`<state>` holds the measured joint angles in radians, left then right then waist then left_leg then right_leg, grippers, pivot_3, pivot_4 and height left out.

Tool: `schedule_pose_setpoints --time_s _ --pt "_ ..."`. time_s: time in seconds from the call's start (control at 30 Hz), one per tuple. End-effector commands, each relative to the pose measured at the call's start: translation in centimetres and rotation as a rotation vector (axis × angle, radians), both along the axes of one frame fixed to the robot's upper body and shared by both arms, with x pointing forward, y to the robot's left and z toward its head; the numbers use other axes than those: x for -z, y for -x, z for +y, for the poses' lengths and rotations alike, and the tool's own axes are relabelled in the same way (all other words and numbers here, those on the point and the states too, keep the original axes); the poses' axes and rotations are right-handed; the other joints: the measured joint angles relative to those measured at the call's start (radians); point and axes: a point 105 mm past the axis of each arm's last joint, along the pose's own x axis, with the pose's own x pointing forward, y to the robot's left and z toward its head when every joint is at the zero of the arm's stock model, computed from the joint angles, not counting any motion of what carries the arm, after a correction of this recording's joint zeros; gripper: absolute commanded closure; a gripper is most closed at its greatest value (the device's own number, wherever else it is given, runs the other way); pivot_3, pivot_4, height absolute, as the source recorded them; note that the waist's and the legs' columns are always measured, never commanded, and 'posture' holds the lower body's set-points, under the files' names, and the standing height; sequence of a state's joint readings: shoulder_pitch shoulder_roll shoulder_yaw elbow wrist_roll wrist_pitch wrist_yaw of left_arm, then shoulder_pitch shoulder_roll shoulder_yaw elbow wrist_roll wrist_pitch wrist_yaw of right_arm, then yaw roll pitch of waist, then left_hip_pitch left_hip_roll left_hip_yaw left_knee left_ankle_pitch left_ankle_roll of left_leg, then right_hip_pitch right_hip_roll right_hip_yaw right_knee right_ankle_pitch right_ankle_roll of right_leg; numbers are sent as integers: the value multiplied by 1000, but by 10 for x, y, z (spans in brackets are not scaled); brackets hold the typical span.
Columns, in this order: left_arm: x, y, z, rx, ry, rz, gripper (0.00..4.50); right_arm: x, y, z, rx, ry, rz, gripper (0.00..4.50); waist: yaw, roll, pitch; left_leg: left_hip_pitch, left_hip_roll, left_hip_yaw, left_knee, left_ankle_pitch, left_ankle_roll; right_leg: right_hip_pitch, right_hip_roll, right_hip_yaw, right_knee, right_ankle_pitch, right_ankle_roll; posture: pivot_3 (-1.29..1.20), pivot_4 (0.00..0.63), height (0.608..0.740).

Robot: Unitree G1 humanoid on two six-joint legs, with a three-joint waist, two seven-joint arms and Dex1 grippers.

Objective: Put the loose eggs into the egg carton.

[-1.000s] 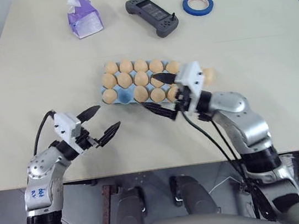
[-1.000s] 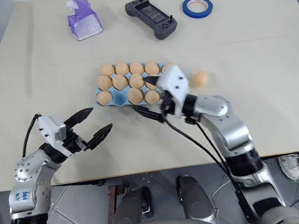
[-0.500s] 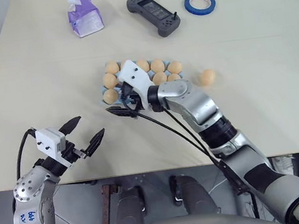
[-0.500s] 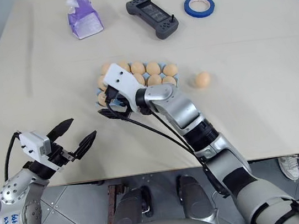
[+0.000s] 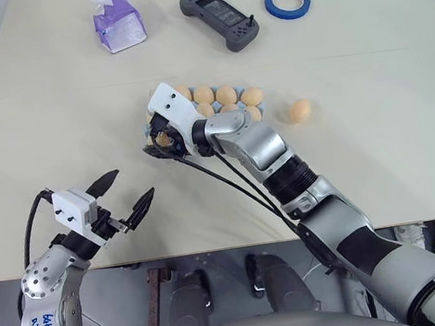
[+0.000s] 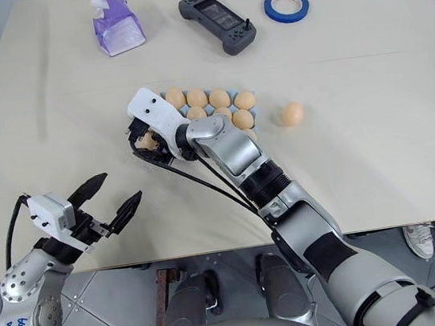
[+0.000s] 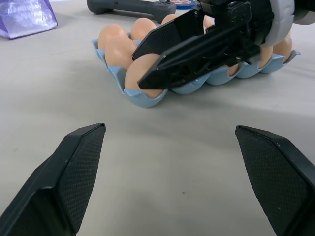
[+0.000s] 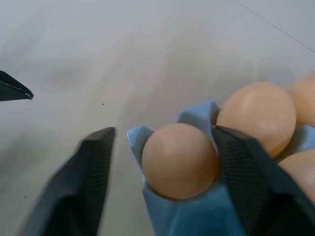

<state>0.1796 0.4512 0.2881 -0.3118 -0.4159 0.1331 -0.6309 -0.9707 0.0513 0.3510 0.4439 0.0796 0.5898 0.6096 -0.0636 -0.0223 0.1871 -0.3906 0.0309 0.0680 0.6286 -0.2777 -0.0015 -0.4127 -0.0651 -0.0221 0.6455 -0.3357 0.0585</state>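
1 loose egg [image 5: 300,110] remains on the worktop [image 5: 393,146], apart from the egg carton [image 7: 147,100]. Right pincer [image 8: 162,147] brackets carton's corner egg [image 8: 179,160], half-open; left pincer [image 5: 124,199] wide, empty. Risk: closing dislodges that egg.

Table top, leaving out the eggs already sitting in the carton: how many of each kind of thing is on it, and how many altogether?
Tissue pack: 1
Handheld controller: 1
Tape roll: 1
Egg carton: 1
Loose egg: 1
Total: 5
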Motion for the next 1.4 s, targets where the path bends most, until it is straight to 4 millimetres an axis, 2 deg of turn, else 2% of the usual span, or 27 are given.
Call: schedule_pose_setpoints --time_s 0.03,0.07,0.13,0.4,0.43,0.57,0.73,0.87,1.0,1.23,1.4 --pt "-11 4 -2 5 8 -43 0 -10 6 5 -66 21 -70 2649 -1 0 0 0 0 0 0 0 0 0 0 0 0 0 0 0 150 740" --pt "-11 4 -2 4 8 -44 0 -10 6 5 -72 29 -78 3016 -1 0 0 0 0 0 0 0 0 0 0 0 0 0 0 0 150 740" --pt "-11 5 -2 3 8 -44 0 -10 7 3 -88 48 -94 3447 0 0 0 0 0 0 0 0 0 0 0 0 0 0 0 0 150 740" --pt "-14 2 -2 9 8 -54 0 -18 3 5 -107 63 -142 3447 0 0 0 0 0 0 0 0 0 0 0 0 0 0 0 0 150 740" --pt "-15 1 -3 10 8 -55 0 -20 3 6 -116 52 -146 3557 0 0 0 0 0 0 0 0 0 0 0 0 0 0 0 0 150 740" --pt "-15 1 -2 11 7 -55 0 -44 13 9 -183 -77 -131 3754 0 0 0 0 0 0 0 0 0 0 0 0 0 0 0 0 150 740" --pt "-15 0 -3 19 7 -50 0 -60 17 -4 -212 -137 -121 3754 1 0 0 0 0 0 0 0 0 0 0 0 0 0 0 0 150 740" --pt "-15 -1 -4 28 7 -48 0 -59 9 -22 -164 -123 -128 3754 3 0 0 0 0 0 0 0 0 0 0 -1 0 0 0 0 150 740" --pt "-16 -4 -5 41 5 -45 0 -43 -1 -47 -95 -70 -118 3754 5 0 0 0 0 0 0 0 0 0 0 -1 0 0 0 0 150 740" --pt "-19 -8 -6 60 -2 -52 0 -23 6 -54 -135 7 -136 3754 2 0 0 0 0 1 0 0 0 0 1 0 1 0 0 0 150 740" --pt "-20 -9 -6 66 -2 -52 0 -17 4 -50 -97 -9 -103 2134 4 0 0 0 0 1 1 0 0 0 0 0 1 0 0 0 150 740"
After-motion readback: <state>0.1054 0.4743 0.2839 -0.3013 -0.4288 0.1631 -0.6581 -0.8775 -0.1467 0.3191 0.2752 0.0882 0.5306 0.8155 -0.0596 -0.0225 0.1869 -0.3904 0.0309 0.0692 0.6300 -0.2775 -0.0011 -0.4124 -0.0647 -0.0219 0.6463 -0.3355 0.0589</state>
